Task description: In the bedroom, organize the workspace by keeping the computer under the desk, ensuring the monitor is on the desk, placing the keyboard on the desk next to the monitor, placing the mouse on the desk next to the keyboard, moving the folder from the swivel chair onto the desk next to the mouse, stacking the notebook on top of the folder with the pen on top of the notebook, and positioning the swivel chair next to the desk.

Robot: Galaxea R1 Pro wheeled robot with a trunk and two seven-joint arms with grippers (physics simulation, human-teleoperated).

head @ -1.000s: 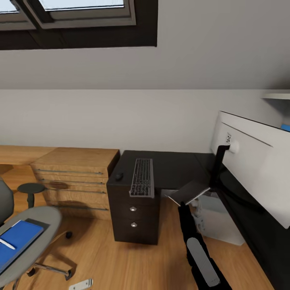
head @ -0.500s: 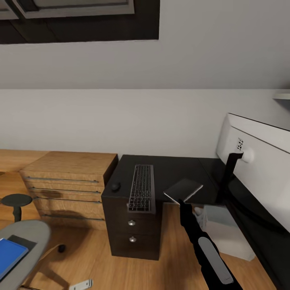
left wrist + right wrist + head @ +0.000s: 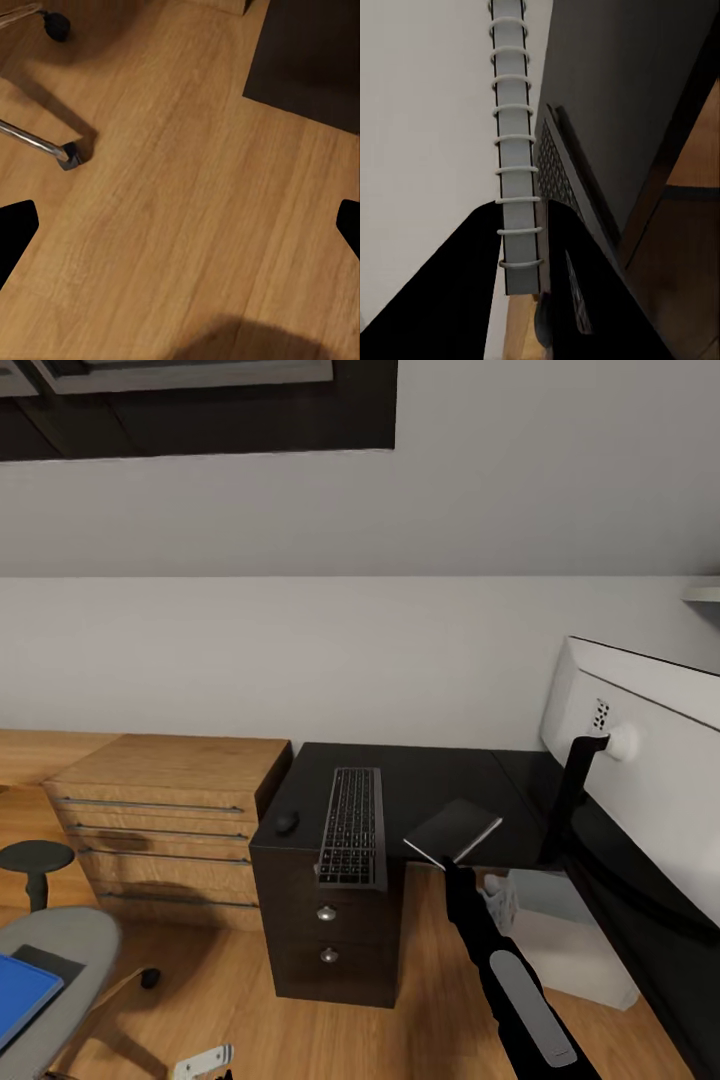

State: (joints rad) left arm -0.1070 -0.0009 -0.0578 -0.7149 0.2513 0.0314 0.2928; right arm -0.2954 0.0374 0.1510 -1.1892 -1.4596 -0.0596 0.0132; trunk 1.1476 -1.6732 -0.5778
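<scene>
My right gripper (image 3: 452, 863) is shut on the dark notebook (image 3: 455, 830) and holds it tilted over the front edge of the black desk (image 3: 430, 775). The right wrist view looks along the notebook's spiral spine (image 3: 516, 150) between the black fingers. The keyboard (image 3: 352, 825) lies on the desk's left part, and the mouse (image 3: 287, 822) sits just left of it. The monitor (image 3: 655, 770) stands at the right, white back towards me. The computer (image 3: 570, 950) is under the desk. The blue folder (image 3: 20, 995) lies on the swivel chair (image 3: 70, 950). The pen is out of view. My left gripper (image 3: 180, 225) hangs open above the floor.
A low wooden drawer cabinet (image 3: 165, 810) stands against the desk's left side, with the swivel chair's armrest (image 3: 35, 858) in front of it. A chair leg and caster (image 3: 69, 154) lie on the wooden floor near my left gripper.
The camera has moved right and nearer the desk, so the chair and folder have slid towards the lower left corner. The notebook in my right gripper now reaches over the desk's front edge.
</scene>
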